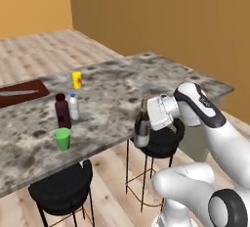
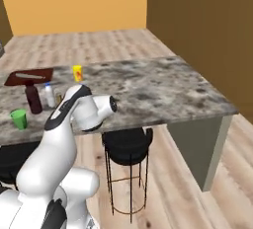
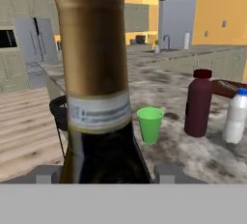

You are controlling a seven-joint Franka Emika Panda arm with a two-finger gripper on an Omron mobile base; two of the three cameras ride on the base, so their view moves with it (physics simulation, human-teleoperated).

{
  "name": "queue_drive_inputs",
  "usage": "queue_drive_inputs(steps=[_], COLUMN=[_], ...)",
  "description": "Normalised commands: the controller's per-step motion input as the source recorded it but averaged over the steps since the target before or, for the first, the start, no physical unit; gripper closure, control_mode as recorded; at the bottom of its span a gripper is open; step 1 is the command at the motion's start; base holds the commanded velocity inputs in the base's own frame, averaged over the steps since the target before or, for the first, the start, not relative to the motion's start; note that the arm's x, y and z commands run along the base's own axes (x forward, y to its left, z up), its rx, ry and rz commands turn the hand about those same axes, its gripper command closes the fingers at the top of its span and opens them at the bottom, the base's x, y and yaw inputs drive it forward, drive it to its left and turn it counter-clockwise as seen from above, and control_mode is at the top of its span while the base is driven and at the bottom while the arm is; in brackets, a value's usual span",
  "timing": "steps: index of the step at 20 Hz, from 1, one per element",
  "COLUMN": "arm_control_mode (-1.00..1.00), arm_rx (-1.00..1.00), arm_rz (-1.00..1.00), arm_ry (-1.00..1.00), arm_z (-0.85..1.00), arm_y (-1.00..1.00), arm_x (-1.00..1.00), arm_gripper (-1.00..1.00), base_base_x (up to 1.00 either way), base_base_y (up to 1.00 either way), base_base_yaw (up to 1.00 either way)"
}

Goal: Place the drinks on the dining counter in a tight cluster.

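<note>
Currently catalogued, by item:
Wine bottle (image 1: 142, 127): upright, dark with gold-foil neck, pinched in the claw (image 1: 146, 123) off the counter's near edge, above a black stool (image 1: 161, 140).
Maroon bottle (image 1: 62, 110): standing on the dining counter (image 1: 127, 81), touching or just beside the water bottle (image 1: 73, 106).
Green cup (image 1: 62, 138): on the counter, near the maroon bottle, toward the edge.
Yellow cup (image 1: 76, 79): farther back, well apart.
Cutting board (image 1: 22, 93): dark red, at the counter's far left.
</note>
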Motion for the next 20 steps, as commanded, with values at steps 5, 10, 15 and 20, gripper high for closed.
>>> queue_drive_inputs(steps=[5,10,15,20], arm_control_mode=[1.00,1.00,1.00,1.00], arm_rx=[0.00,0.00,0.00,0.00], arm_rz=[0.00,0.00,0.00,0.00], arm_ry=[0.00,0.00,0.00,0.00], arm_z=[0.00,0.00,0.00,0.00], arm_y=[0.00,0.00,0.00,0.00], arm_x=[0.00,0.00,0.00,0.00], arm_gripper=[1.00,1.00,1.00,1.00], base_base_x=[0.61,0.62,0.54,0.55], base_base_y=[-0.19,-0.30,-0.16,-0.12], base_base_yaw=[0.36,0.19,0.24,0.22])
